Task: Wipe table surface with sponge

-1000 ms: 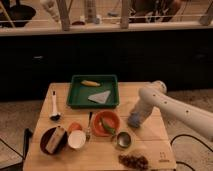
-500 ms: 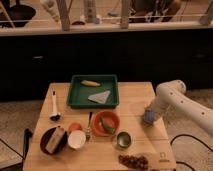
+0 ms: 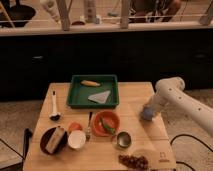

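1. As the sponge (image 3: 146,114) has been carried rightward across the bench (image 3: 134,98) from near the bowl (image 3: 106,123) within the last second, then slightly back leftward, one wiping stroke is judged finished and a reversal under way.
2. The sponge is now found near the bench's right edge, under the arm's (image 3: 172,92) tip.
3. The jaws, placed there too, are judged pinched on the sponge.
4. Its long axis and heading cannot be told; only a small blue blob is shown.

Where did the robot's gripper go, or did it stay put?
The gripper slid right over the pale wooden table surface, away from the orange bowl.
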